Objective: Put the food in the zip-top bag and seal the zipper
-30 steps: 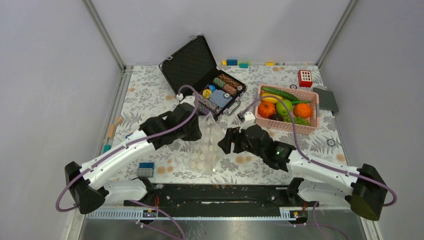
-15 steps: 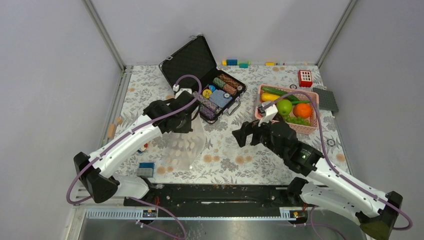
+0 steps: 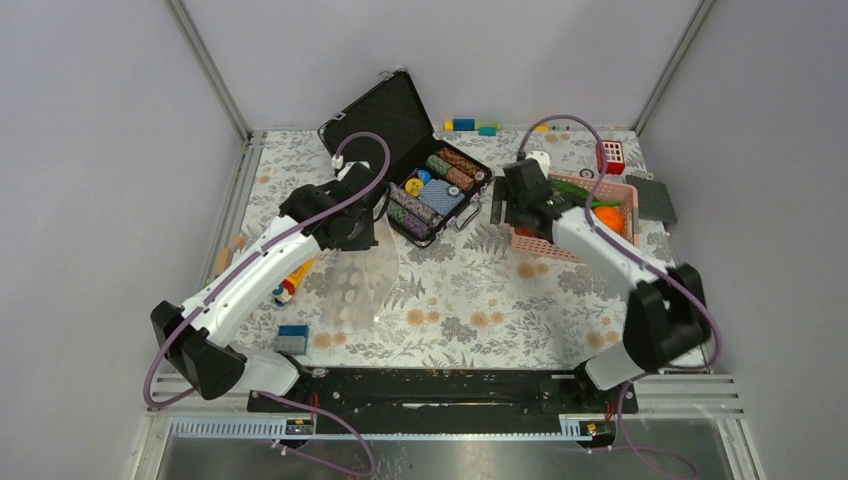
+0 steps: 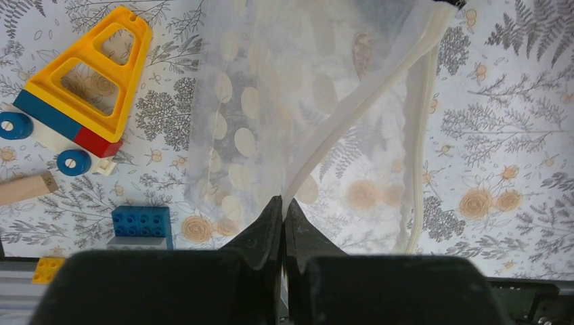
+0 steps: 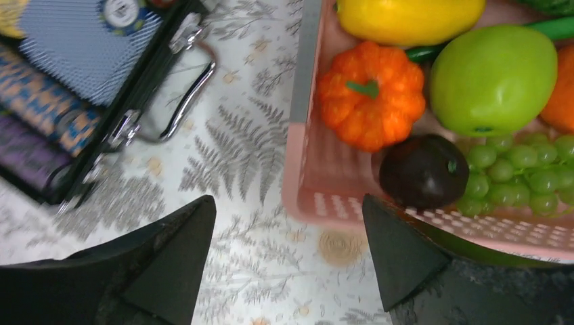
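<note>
Soft, even light falls from above across the top view. The tabletop (image 3: 470, 300) is bright, and the shadows under the arms are faint with blurred edges. In the left wrist view the zip-top bag (image 4: 230, 101) looks milky and slightly glossy, while the left gripper (image 4: 283, 217) is a dark, out-of-focus mass at the bottom. In the right wrist view the green apple (image 5: 493, 78) carries a soft highlight, the black case (image 5: 122, 125) looks smeared, and the right gripper (image 5: 288, 203) is near-black and blurred.
</note>
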Robot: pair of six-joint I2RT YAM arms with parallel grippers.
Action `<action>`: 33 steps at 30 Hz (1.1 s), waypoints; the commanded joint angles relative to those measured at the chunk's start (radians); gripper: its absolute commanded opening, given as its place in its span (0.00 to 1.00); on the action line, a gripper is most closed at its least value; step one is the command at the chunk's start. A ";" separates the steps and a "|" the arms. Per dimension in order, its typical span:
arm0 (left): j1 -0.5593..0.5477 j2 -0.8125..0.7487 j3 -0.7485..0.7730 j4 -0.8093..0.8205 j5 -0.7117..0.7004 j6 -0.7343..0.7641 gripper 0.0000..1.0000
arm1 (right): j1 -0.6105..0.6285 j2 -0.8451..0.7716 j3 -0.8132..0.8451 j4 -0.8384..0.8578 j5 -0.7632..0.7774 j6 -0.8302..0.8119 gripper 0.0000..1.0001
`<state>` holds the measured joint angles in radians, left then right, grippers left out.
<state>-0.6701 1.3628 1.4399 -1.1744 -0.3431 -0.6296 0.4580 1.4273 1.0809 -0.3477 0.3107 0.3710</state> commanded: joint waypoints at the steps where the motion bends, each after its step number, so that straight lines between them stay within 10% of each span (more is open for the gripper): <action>1: 0.011 0.008 0.013 0.079 -0.029 -0.056 0.00 | -0.005 0.196 0.216 -0.108 0.178 -0.021 0.85; 13: 0.020 0.049 0.034 0.174 -0.034 -0.047 0.00 | -0.007 0.350 0.203 -0.120 0.132 0.035 0.56; 20: 0.021 0.035 0.007 0.227 -0.032 -0.009 0.00 | -0.003 0.276 0.051 -0.082 -0.092 0.079 0.23; 33: 0.021 0.038 -0.086 0.256 0.002 -0.067 0.00 | 0.340 0.008 -0.212 -0.027 -0.255 0.395 0.20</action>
<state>-0.6544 1.4147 1.3849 -0.9478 -0.3550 -0.6594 0.6792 1.4738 0.8967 -0.4366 0.2127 0.5514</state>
